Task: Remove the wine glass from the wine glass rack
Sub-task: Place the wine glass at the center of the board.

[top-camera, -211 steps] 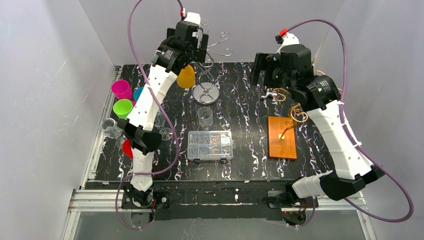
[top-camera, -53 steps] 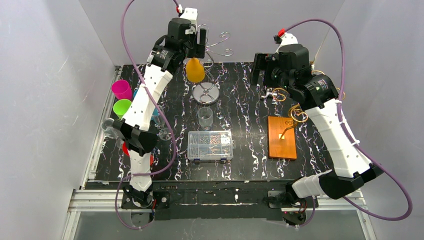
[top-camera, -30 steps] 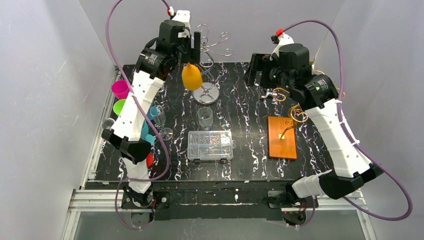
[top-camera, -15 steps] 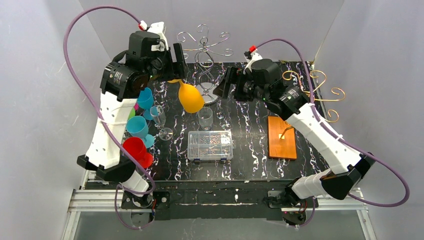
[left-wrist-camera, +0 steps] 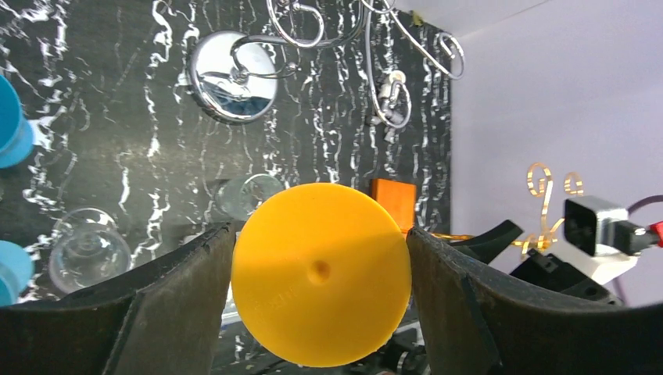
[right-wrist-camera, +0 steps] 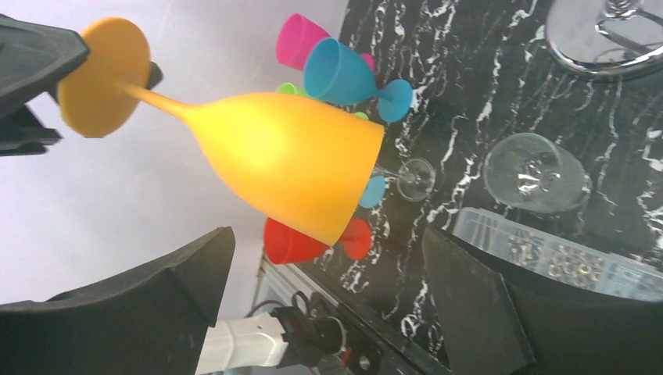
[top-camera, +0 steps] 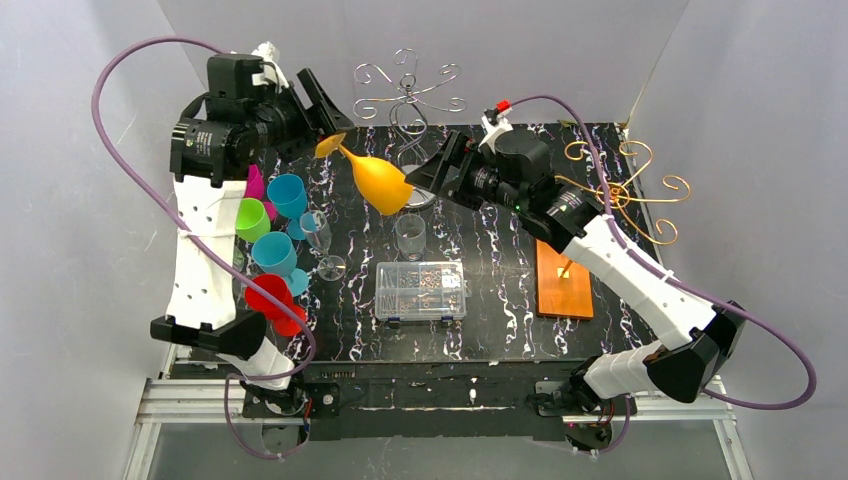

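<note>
The orange wine glass (top-camera: 383,185) hangs tilted in the air, off the silver wire rack (top-camera: 405,90), with its bowl pointing down to the right. My left gripper (top-camera: 325,135) is shut on the glass's round foot (left-wrist-camera: 320,285), which sits pinched between both fingers. My right gripper (top-camera: 428,175) is open, just right of the bowl. In the right wrist view the bowl (right-wrist-camera: 289,160) lies just ahead of the open right gripper (right-wrist-camera: 324,305) and touches neither finger. The rack's chrome base (left-wrist-camera: 232,76) stands on the table behind.
Pink, green, blue (top-camera: 287,193) and red (top-camera: 268,298) plastic glasses crowd the left side, beside a clear wine glass (top-camera: 322,240). A clear tumbler (top-camera: 409,235), a parts box (top-camera: 421,290) and an orange board (top-camera: 563,280) lie mid-table. A gold wire rack (top-camera: 625,185) stands at the right.
My left gripper has drawn the orange glass off the rack, leftward and forward, tilting it. My right arm has swung left to the bowl, uncovering the gold rack.
</note>
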